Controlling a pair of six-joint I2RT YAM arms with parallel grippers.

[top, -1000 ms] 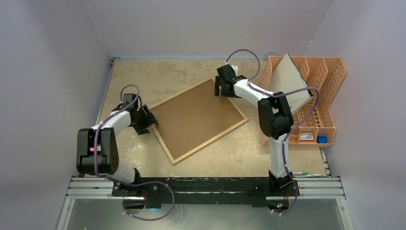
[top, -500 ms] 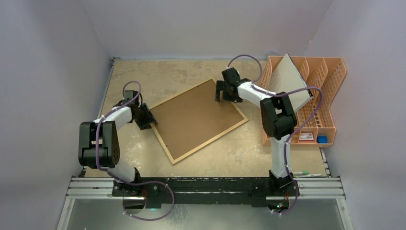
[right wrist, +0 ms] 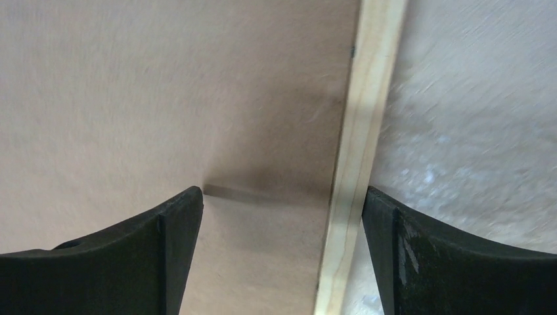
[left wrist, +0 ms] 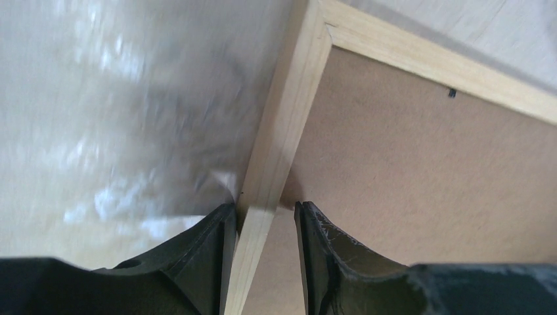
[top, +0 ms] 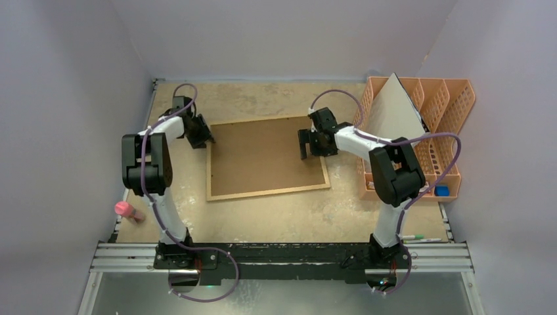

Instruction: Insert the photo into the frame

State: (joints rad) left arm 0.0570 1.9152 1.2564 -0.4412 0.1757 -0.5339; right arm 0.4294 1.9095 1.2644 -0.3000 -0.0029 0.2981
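The frame (top: 266,157) lies flat on the table with its brown fibreboard back up and its sides square to the table edges. My left gripper (top: 202,136) is at its far left corner. In the left wrist view it (left wrist: 265,213) is narrowly open and straddles the left wood rail (left wrist: 289,118); the outer finger touches the rail. My right gripper (top: 309,146) is on the frame's right side. In the right wrist view it (right wrist: 282,197) is wide open over the right rail (right wrist: 358,131), outer finger against it. The photo is out of view.
An orange file rack (top: 453,131) stands at the right and holds a grey-white board (top: 394,105), a small red-and-white box (top: 420,187) and a blue item (top: 442,191). A pink object (top: 127,210) lies at the table's left edge. Pens (top: 417,237) lie near the right base.
The frame has turned clockwise from diagonal to square with the table. My left gripper went away along the left side to the far corner. My right gripper came nearer. The pink object is uncovered.
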